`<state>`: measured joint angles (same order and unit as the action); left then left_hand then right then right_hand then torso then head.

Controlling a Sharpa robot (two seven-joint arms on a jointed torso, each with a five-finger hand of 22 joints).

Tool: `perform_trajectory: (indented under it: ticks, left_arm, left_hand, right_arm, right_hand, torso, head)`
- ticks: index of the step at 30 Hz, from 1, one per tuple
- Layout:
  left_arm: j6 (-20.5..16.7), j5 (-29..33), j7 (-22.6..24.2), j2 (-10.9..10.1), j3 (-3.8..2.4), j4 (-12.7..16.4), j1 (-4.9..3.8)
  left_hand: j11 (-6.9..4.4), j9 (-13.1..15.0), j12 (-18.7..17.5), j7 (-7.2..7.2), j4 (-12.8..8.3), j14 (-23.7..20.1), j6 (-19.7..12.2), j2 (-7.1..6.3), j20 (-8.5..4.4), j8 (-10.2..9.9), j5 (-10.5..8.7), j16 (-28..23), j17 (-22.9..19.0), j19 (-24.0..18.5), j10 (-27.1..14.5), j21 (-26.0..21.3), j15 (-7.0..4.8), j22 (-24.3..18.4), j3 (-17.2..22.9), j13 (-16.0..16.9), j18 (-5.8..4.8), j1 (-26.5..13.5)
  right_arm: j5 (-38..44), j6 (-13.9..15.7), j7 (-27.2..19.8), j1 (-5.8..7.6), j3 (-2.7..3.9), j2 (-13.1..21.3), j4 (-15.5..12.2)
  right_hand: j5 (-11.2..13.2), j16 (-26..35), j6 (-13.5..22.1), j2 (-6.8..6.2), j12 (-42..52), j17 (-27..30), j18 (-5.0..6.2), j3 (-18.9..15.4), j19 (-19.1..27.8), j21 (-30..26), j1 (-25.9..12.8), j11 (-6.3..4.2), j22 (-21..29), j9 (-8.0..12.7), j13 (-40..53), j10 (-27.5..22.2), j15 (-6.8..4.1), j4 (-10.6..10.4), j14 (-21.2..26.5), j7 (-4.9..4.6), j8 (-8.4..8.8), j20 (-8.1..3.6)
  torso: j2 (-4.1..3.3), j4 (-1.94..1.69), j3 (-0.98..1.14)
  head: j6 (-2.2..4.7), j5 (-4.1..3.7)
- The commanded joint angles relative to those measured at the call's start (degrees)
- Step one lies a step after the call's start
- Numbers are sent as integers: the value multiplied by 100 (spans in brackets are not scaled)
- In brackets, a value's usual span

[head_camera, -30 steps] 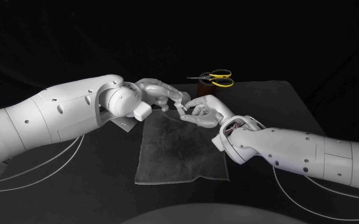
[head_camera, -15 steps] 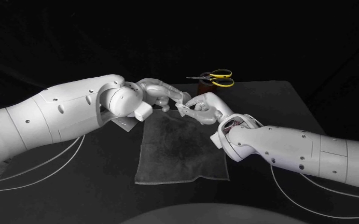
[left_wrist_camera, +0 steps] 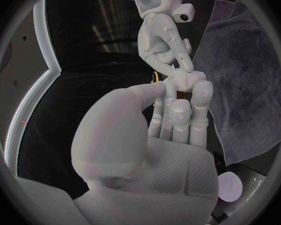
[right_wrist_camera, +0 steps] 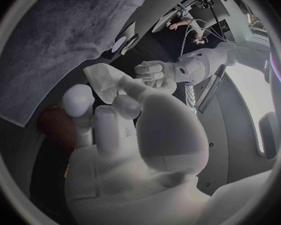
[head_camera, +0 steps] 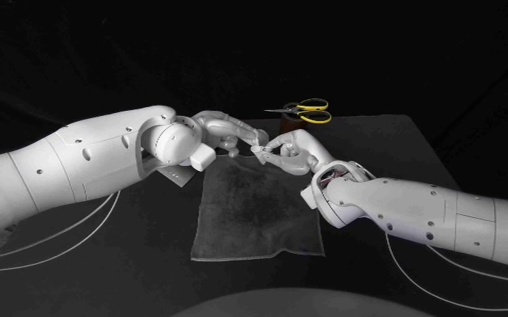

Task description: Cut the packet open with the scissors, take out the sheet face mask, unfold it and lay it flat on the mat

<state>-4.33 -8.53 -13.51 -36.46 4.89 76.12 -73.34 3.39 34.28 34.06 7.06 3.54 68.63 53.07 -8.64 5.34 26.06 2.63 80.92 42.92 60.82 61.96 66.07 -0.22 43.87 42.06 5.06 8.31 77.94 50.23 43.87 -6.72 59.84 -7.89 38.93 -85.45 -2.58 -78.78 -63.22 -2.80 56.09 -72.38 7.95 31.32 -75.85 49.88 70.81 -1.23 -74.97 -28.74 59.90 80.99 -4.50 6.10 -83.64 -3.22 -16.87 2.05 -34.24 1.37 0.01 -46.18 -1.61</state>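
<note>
Both silver hands meet fingertip to fingertip right over the far edge of the dark grey cloth mat (head_camera: 254, 218), with the left hand (head_camera: 225, 134) and right hand (head_camera: 294, 152) each pinching a small pale bit of the white sheet face mask (head_camera: 261, 150). The yellow-handled scissors (head_camera: 307, 111) sit beyond the mat's far right corner, near the black table's (head_camera: 392, 148) far edge, on a small brown stand (head_camera: 288, 123).

Mask (right_wrist_camera: 105, 81) mostly hidden btwn fingertips of right hand (head_camera: 294, 152) and left hand (head_camera: 222, 133) in head view; shape and extent unreadable (in right wrist view, folded white corner stuck out past fingers). Left hand gripped it too. Mat (head_camera: 254, 210) far edge covered by both hands. Packet (head_camera: 172, 176) largely under left arm. Scissors (head_camera: 307, 111) blades small and dark but visible.
</note>
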Motion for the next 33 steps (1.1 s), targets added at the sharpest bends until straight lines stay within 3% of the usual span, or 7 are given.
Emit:
perform_trajectory:
  ticks: [1,9,25,29,31,32,33]
  left_arm:
    - [-305,53,121,-1,-6,-14,-3]
    - [-519,91,163,-35,-8,-48,-3]
    - [-449,107,47,-48,-8,-73,-3]
    - [-427,107,44,-45,-8,-75,-3]
    - [-405,107,52,-41,-8,-77,-3]
    - [-391,107,57,-39,-8,-77,-3]
    - [-376,107,62,-38,-8,-78,-3]
  left_hand:
    - [-14,1177,-36,9,11,21,52,-44,6,28,18,16,-11,46,38,35,-5,8,34,9,74,-4]
    - [-16,1182,-43,7,8,42,60,-47,3,24,18,20,26,90,51,69,-7,67,46,13,63,-7]
    - [-18,1185,-48,6,7,48,64,-52,2,21,18,20,32,105,58,80,-9,83,52,14,60,-10]
    - [-20,1191,-59,3,3,60,72,-62,-1,16,18,20,48,114,68,86,-11,88,63,17,59,-14]
    - [-20,1191,-59,3,3,60,72,-62,-1,16,18,20,48,114,68,86,-11,88,63,17,59,-14]
    - [-21,1193,-63,3,0,60,74,-68,-2,13,18,18,44,115,71,87,-13,86,66,18,59,-15]
    - [-22,1194,-65,2,-1,61,75,-70,-2,12,18,18,46,114,72,86,-13,84,67,19,60,-16]
  right_arm:
    - [327,-141,99,6,5,47,1]
    - [706,-213,287,9,5,194,-17]
    - [892,-167,447,13,6,344,-71]
    - [789,-296,304,15,6,346,-75]
    - [733,-450,235,16,6,339,-82]
    - [701,-547,201,17,6,332,-85]
    - [669,-638,171,19,6,326,-89]
  right_hand:
    - [-21,-68,-34,-23,53,-68,-89,60,-62,100,-69,-11,-225,-111,45,61,8,30,-83,19,-113,-7]
    - [-21,-102,-38,-41,86,-121,-100,103,-83,181,-97,-15,-266,-120,81,89,4,65,-107,23,-137,-11]
    - [-21,-118,-41,-51,88,-146,-108,132,-99,236,-119,-19,-294,-126,88,102,0,85,-120,26,-154,-15]
    - [-20,26,50,-93,-142,55,-60,193,26,-36,-166,1,-228,-128,-78,11,11,138,-32,4,-148,-13]
    - [-17,302,146,-187,-627,427,24,165,288,-585,-238,38,-71,-126,-437,-241,48,180,168,-20,-134,12]
    - [-6,527,269,-268,-922,727,77,97,480,-967,-362,99,42,-86,-648,-431,91,146,342,-99,-61,37]
    - [-69,853,523,-423,-1473,1151,144,-11,784,-1558,-530,208,223,-1,-1062,-755,178,105,609,-237,105,87]
  torso:
    - [1,-1,0]
    - [1,3,4]
    - [0,0,2]
    - [-1,-1,0]
    - [0,-3,0]
    - [0,-2,1]
    - [0,-1,-1]
  head:
    - [-6,5]
    - [0,9]
    - [3,-1]
    - [8,-2]
    - [10,-7]
    - [10,-8]
    - [14,-8]
